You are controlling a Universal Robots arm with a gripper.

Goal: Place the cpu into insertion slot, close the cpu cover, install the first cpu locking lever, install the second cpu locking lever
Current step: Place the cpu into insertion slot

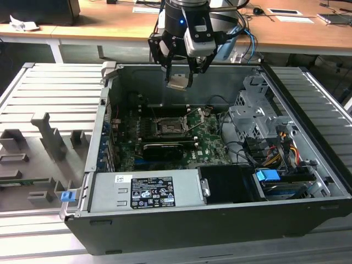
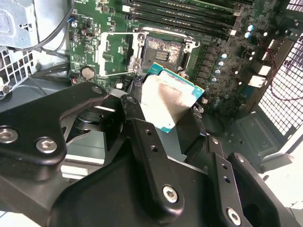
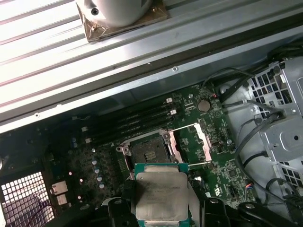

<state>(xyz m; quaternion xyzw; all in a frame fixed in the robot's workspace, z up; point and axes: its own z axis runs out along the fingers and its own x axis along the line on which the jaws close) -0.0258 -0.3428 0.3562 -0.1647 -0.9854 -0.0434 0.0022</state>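
cpu point(image 3: 160, 194): prob. light, stiff, fragile underside, so edge grip only; tool point(image 2: 165, 116) clamped on opp. edges, up clear of insertion slot point(image 3: 147, 152).

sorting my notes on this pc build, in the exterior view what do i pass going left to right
leftmost grey block → blue clip → socket → blue plug. The gripper holding the chip overlaps the socket's span, so it's left out.
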